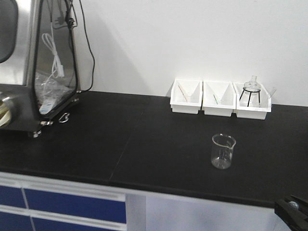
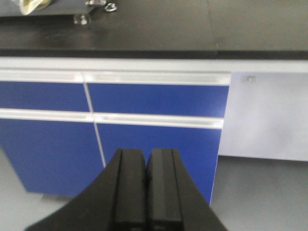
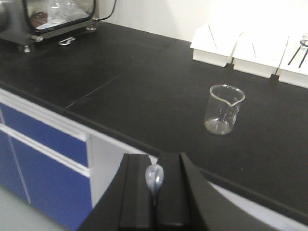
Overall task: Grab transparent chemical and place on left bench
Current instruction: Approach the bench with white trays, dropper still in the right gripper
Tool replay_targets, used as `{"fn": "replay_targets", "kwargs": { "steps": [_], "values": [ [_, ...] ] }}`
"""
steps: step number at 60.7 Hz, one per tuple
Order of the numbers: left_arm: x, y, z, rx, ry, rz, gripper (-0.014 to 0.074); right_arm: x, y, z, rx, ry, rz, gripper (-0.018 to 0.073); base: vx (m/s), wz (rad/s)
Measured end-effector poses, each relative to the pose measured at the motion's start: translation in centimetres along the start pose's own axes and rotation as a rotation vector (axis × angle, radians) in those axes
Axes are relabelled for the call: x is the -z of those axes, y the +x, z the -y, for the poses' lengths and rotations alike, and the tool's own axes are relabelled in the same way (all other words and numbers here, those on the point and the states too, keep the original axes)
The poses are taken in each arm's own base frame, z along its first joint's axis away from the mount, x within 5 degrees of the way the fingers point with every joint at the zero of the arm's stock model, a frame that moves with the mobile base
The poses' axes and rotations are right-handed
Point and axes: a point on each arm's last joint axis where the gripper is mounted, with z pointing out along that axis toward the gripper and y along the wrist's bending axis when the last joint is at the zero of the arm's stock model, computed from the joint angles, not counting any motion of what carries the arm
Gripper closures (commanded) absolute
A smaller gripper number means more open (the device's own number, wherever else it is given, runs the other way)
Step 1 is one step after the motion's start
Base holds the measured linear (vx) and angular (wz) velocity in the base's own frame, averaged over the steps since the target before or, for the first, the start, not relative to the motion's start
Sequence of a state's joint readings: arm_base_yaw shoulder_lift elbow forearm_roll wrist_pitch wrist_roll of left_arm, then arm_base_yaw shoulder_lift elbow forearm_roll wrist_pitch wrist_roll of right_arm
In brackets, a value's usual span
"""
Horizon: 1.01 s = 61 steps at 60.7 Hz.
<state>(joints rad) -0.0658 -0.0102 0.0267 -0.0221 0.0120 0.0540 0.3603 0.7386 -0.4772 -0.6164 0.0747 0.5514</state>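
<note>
Black bench [image 1: 120,144], white wall [image 1: 192,38]; dropper [image 3: 154,177] in right end effector [image 3: 154,161].

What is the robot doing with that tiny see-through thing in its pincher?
The right gripper is pinching the clear dropper by its bulb, just off the front edge of the black bench. It has not set the dropper down yet. The left gripper is shut with nothing in it, facing the blue drawers. A glass beaker stands on the bench, and three white bins sit by the wall.
</note>
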Motion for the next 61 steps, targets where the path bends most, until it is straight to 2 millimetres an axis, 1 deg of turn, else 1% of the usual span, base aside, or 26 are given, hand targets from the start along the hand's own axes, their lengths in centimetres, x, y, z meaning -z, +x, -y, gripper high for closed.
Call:
{"fn": "replay_targets", "kwargs": {
  "steps": [36,61],
  "values": [
    [0.00,0.00,0.00,0.000,0.000,0.000,0.0600,0.00,0.00,0.00,0.000,0.000,0.000,0.0562,0.38,-0.24],
    [0.00,0.00,0.00,0.000,0.000,0.000,0.0600,0.00,0.00,0.00,0.000,0.000,0.000,0.0562,0.29,-0.27]
  ]
}}
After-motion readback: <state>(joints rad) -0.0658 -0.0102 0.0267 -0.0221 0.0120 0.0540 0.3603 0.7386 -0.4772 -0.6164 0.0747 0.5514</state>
